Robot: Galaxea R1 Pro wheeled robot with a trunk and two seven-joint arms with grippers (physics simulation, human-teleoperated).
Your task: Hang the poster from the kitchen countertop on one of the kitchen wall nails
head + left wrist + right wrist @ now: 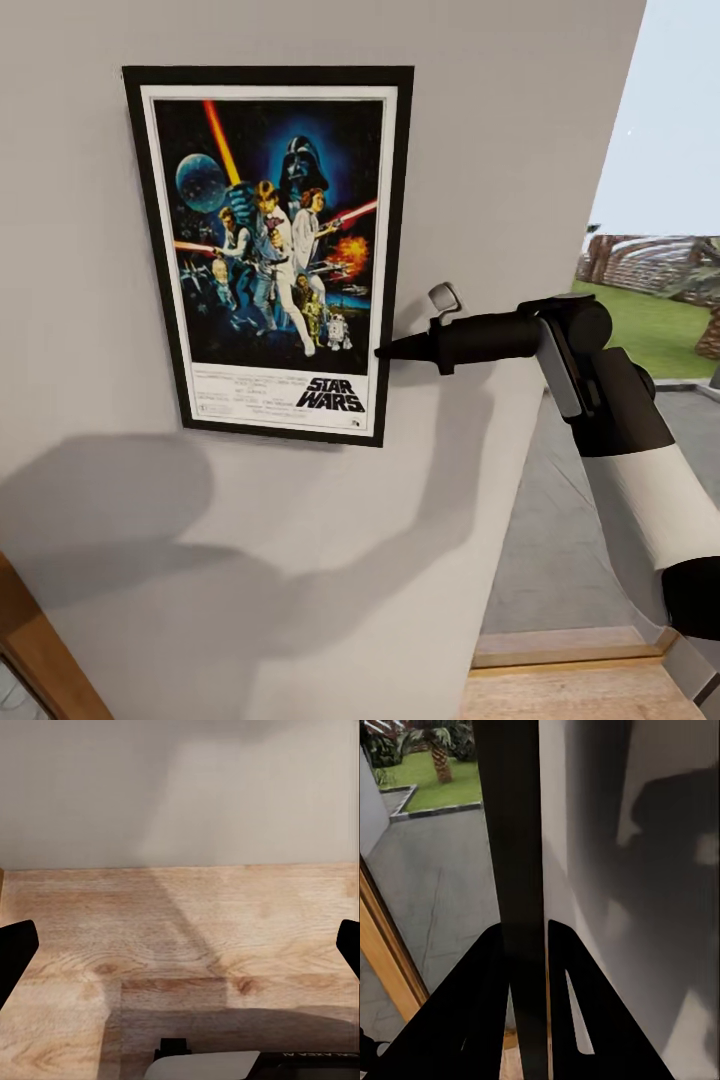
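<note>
The black-framed Star Wars poster (270,250) hangs flat and upright against the light grey wall (520,150). My right gripper (385,350) reaches in from the right and is shut on the lower part of the poster's right frame edge. In the right wrist view the dark frame edge (514,832) runs between the two black fingers (480,1005), with the right gripper (525,934) closed around it. The left gripper (184,945) is open, its fingertips far apart over a wooden floor (180,907). The wall nail is hidden and the kitchen countertop is out of view.
The wall ends just right of the poster, where an opening shows paving and a lawn (660,330) outside. A wooden frame (40,650) slants across the lower left corner. Arm shadows fall on the wall below the poster.
</note>
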